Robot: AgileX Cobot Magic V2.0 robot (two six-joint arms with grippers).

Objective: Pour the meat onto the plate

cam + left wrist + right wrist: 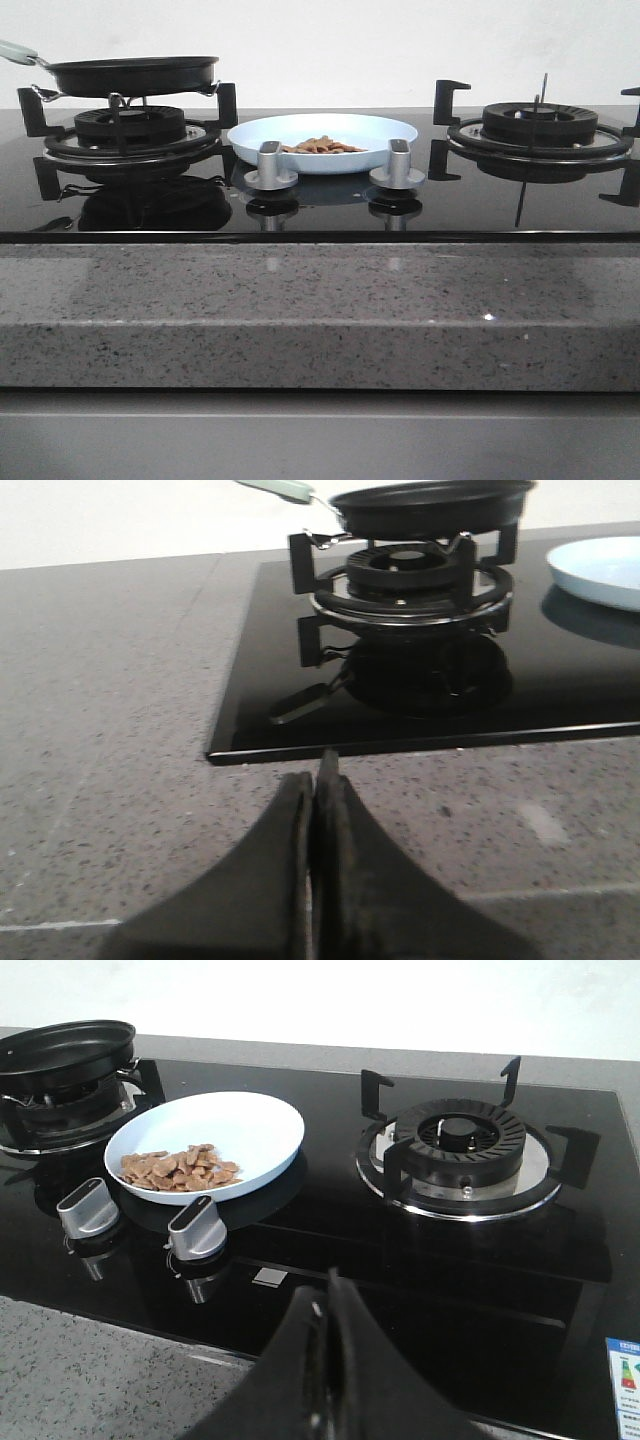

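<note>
A pale-blue plate (322, 142) (210, 1145) rests on the black glass hob between the two burners, and its edge shows in the left wrist view (600, 572). A heap of small light-brown meat (320, 146) (180, 1169) lies on the plate. My left gripper (315, 780) is shut and empty over the grey counter in front of the hob's left corner. Over the hob's front edge, before the right burner, my right gripper (325, 1295) is shut with nothing in it. Neither gripper shows in the front view.
A black frying pan (132, 75) (430, 505) (62, 1048) with a pale handle (18, 50) sits on the left burner (130, 128). The right burner (540, 125) (460, 1150) is bare. Two silver knobs (270, 165) (398, 165) stand in front of the plate. A speckled grey counter (320, 310) runs along the front.
</note>
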